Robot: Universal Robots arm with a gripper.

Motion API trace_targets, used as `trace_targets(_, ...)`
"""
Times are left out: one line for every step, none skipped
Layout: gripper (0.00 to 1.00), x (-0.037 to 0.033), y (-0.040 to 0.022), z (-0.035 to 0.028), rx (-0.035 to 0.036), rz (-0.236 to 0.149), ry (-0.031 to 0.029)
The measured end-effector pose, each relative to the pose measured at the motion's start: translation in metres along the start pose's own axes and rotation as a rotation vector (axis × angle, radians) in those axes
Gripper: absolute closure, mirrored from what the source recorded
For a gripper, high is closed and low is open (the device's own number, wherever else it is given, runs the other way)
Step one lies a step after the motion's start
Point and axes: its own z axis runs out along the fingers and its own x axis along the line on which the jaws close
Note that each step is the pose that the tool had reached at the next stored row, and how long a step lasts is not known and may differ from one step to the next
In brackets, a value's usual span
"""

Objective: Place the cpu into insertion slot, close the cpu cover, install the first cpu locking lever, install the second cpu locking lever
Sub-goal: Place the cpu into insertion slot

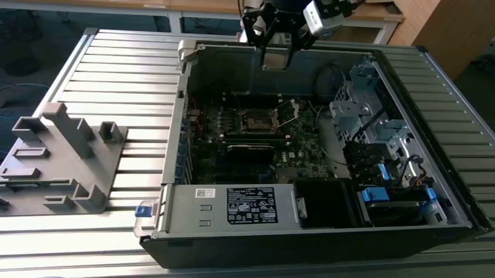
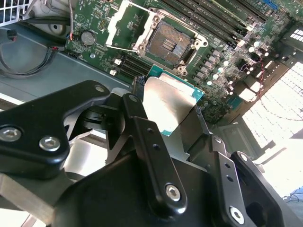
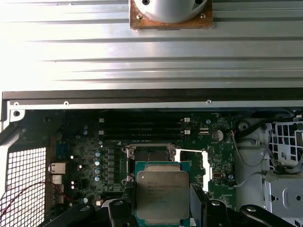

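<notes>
Gripping the cpu [image 3: 162,196] by two opposite edges, the claw [image 1: 276,63] hangs above the computer case [image 1: 309,246]; the insertion slot [image 2: 168,45] lies bare, its cpu cover [image 2: 124,23] tilted open

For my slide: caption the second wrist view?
Gripper holds the cpu clear of the empty insertion slot; cover raised.
</notes>
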Motion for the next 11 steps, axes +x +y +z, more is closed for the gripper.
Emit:
trace_targets(0.46,0.0,0.0,0.0001,0.0,0.0,0.0)
trace_targets(0.46,0.0,0.0,0.0002,0.0,0.0,0.0)
trace_targets(0.46,0.0,0.0,0.0005,-0.0002,0.0,-0.0001)
trace_targets(0.46,0.0,0.0,0.0008,-0.0002,0.0,-0.0001)
trace_targets(0.46,0.0,-0.0001,0.001,-0.0001,0.0,0.0)
trace_targets(0.46,-0.0001,-0.0002,0.0026,0.0,0.0,0.0)
trace_targets(0.46,-0.0001,-0.0003,0.0039,0.0,0.0,0.0)
trace_targets(0.46,-0.0001,-0.0003,0.0039,0.0,0.0,0.0)
trace_targets(0.46,-0.0001,-0.0003,0.004,0.0,0.0,0.0)
trace_targets(0.46,-0.0001,-0.0003,0.004,0.0,0.0,0.0)
trace_targets(0.46,-0.0001,-0.0003,0.0043,-0.0002,0.0,-0.0001)
